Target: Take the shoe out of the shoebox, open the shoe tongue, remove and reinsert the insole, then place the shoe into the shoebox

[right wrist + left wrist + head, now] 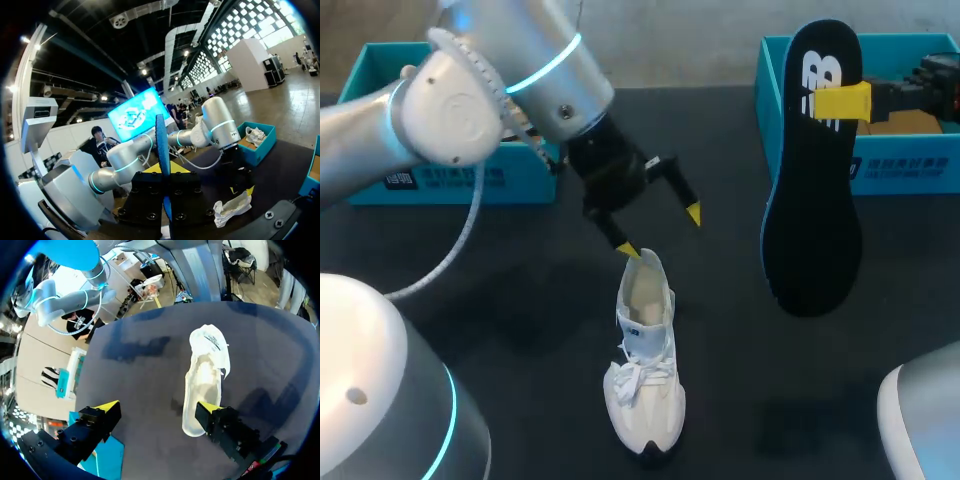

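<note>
The white shoe [645, 370] stood on the dark desk [500, 300] with its long axis running away from the robot, toe at the near side and open heel toward the left arm [520, 80]. That arm's jaws hung spread apart just behind the heel, one tip at the collar rim and the other over bare desk, gripping nothing. The black insole [815, 200] hung toe down, well apart from the shoe, clamped near its heel in the right arm's [920, 85] jaws before the right-hand shoebox [910, 170]. Reinsertion probably depended on carrying the insole across and lining it up with the shoe's length, while the nearer left jaws steadied the heel.
</note>
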Motion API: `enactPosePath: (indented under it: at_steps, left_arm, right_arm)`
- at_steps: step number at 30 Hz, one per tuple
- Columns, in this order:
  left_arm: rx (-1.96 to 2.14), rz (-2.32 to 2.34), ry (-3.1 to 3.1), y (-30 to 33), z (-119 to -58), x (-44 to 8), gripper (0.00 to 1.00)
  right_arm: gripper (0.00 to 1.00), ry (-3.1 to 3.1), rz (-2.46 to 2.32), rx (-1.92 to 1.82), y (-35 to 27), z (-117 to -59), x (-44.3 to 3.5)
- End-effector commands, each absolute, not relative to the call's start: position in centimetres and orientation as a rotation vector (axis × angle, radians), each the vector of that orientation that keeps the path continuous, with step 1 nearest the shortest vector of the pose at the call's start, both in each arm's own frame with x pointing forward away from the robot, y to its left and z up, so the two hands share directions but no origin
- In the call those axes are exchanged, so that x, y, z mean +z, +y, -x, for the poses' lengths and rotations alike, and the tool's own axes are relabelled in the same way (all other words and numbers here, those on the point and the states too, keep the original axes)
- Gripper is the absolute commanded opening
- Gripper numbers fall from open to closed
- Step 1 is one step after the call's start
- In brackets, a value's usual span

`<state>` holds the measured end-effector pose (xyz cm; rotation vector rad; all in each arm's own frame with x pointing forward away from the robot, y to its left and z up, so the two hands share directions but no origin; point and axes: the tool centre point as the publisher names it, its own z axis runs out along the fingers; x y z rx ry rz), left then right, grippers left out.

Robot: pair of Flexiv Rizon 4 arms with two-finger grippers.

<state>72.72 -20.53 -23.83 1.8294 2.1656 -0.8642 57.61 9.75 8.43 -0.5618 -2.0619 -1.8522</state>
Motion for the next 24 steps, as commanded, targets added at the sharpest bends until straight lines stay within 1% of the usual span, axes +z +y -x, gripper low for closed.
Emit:
enactPosePath:
  at_steps: [1,10,16,24]
  left_arm:
    - [-0.954,-1.672,2.055,-19.7,-71.9,-23.9,1.0]
    - [-0.954,-1.672,2.055,-19.7,-71.9,-23.9,1.0]
    - [-0.948,-1.54,1.968,-19.2,-72.3,-24.5,1.0]
    - [-0.986,-1.52,1.693,-19.1,-73.0,-22.5,1.0]
  right_arm:
    - [0.0,-2.064,0.563,-1.845,10.0,-57.9,8.6]
    - [0.0,-2.064,0.563,-1.845,10.0,-57.9,8.6]
    - [0.0,-2.064,0.563,-1.845,10.0,-57.9,8.6]
    - [0.0,-2.064,0.563,-1.845,10.0,-57.9,8.6]
